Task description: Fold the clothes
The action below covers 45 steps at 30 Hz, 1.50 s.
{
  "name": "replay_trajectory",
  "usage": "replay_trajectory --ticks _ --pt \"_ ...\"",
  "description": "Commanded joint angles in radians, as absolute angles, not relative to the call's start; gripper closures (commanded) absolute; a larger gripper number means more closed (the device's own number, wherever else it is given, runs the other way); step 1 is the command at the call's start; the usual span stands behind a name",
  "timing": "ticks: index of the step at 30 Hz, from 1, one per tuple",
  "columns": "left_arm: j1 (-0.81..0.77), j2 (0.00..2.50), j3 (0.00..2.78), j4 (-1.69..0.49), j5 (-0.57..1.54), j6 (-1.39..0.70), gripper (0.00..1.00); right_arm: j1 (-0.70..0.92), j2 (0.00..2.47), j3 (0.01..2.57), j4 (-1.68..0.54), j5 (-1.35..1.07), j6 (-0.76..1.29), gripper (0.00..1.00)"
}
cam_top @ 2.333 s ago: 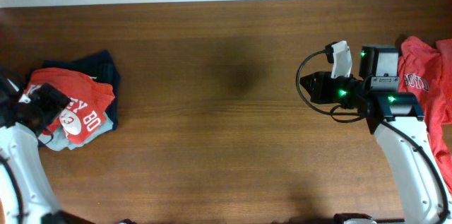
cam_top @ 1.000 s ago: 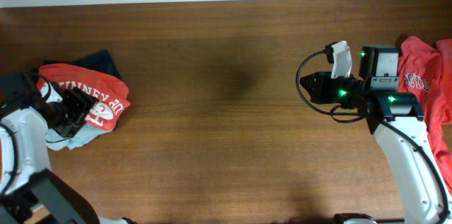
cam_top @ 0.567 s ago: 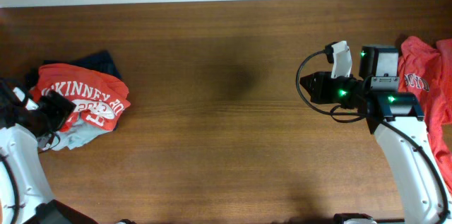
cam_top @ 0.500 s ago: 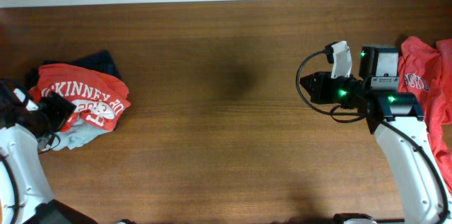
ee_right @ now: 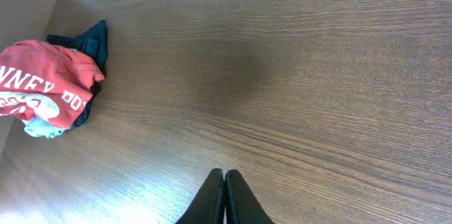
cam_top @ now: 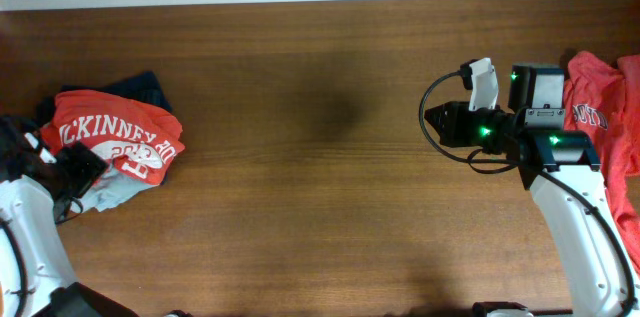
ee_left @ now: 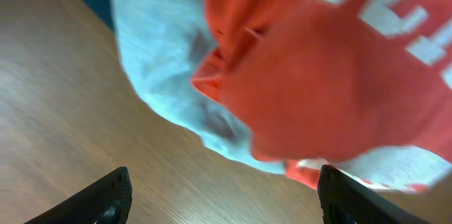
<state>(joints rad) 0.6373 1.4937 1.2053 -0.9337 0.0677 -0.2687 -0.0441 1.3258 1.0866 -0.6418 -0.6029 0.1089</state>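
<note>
A pile of clothes lies at the table's left end. On top is an orange-red T-shirt (cam_top: 115, 135) with white lettering, over a pale grey garment (cam_top: 108, 192) and a navy garment (cam_top: 143, 87). My left gripper (cam_top: 85, 165) sits at the pile's left edge, open. In the left wrist view its gripper (ee_left: 226, 199) has only bare wood between the fingertips (ee_left: 109, 194), with the orange-red T-shirt (ee_left: 318, 90) and the grey garment (ee_left: 162, 61) just ahead. My right gripper (cam_top: 432, 117) hovers right of centre, shut and empty (ee_right: 224, 197).
A second orange-red shirt (cam_top: 600, 107) lies crumpled at the right edge, partly under the right arm. The right wrist view shows the left pile (ee_right: 42, 83) far across the brown wooden table (cam_top: 300, 157). A pale wall strip borders the far edge.
My left gripper has opened, let go of the orange-red T-shirt and drawn back to the left off the pile. The shirt has settled on top. The right arm has not moved.
</note>
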Motion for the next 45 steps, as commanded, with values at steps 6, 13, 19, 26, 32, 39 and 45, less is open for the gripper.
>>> replay_trajectory --ticks 6,13,19,26,32,39,45 --pt "0.638 1.557 1.161 -0.866 0.011 -0.191 0.24 -0.039 1.324 1.089 -0.629 -0.599 0.112 0.92" --pt "0.638 1.600 1.126 -0.773 -0.028 -0.185 0.28 -0.039 1.324 1.089 -0.629 -0.599 0.112 0.92" --pt "0.638 1.600 1.126 -0.620 -0.035 -0.181 0.63 -0.039 1.324 1.089 -0.629 -0.599 0.112 0.92" --pt "0.638 1.600 1.127 -0.590 -0.128 -0.159 0.89 -0.039 1.324 1.089 -0.630 -0.599 0.112 0.92" --pt "0.652 1.575 1.176 -0.669 -0.013 -0.173 0.63 -0.039 1.324 1.089 -0.630 -0.599 0.112 0.92" --pt "0.703 1.466 1.188 -0.889 0.052 -0.416 0.35 -0.039 1.324 1.089 -0.644 -0.599 0.112 0.92" --pt "0.908 1.329 1.188 -0.908 0.306 -0.376 0.23 -0.039 1.324 1.089 -0.654 -0.598 0.112 0.92"
